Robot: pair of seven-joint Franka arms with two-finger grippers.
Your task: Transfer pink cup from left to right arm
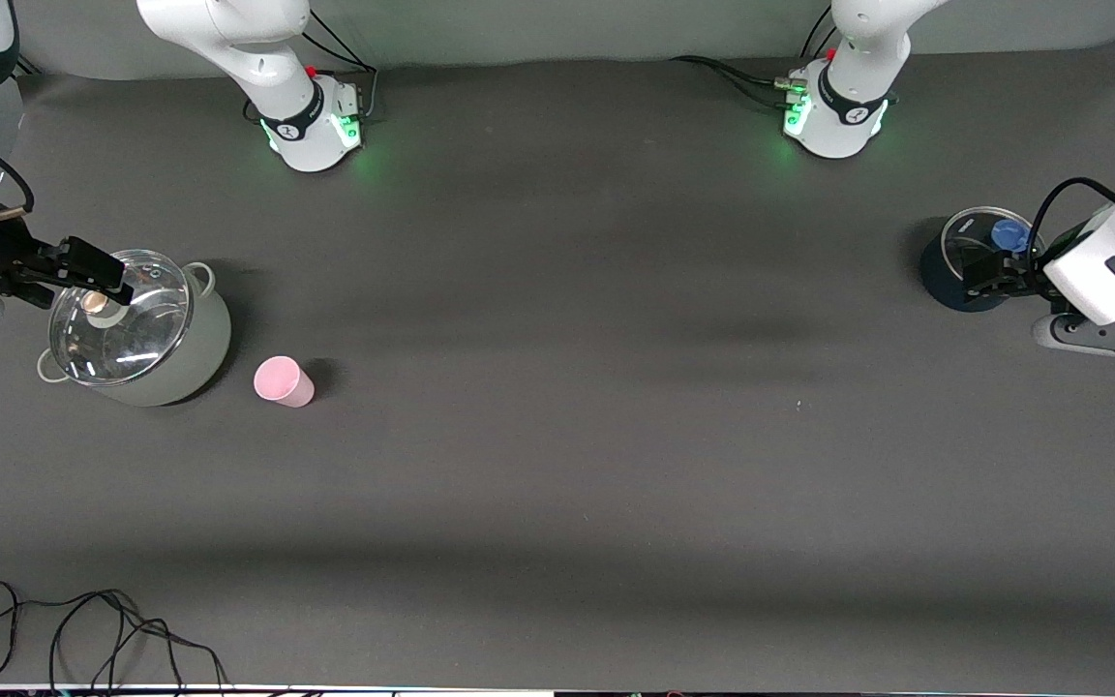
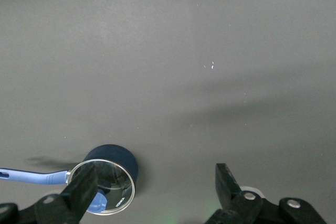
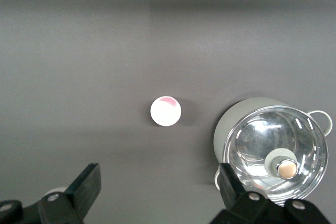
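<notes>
The pink cup (image 1: 284,380) stands on the dark table beside a white pot (image 1: 192,360), toward the right arm's end; no gripper holds it. It also shows in the right wrist view (image 3: 165,111). My right gripper (image 1: 107,279) is open and empty, up in the air over the white pot's glass lid (image 1: 117,319); in its wrist view (image 3: 160,182) the cup lies ahead of the fingers, apart from them. My left gripper (image 1: 981,273) is open and empty over a dark blue pot (image 1: 945,276) at the left arm's end (image 2: 156,179).
The white pot (image 3: 231,124) has side handles and a knobbed lid (image 3: 275,150). The dark blue pot (image 2: 115,158) has a glass lid with a blue knob (image 1: 1009,234) and a blue handle (image 2: 31,176). Black cables (image 1: 83,629) lie at the table's near edge, right arm's end.
</notes>
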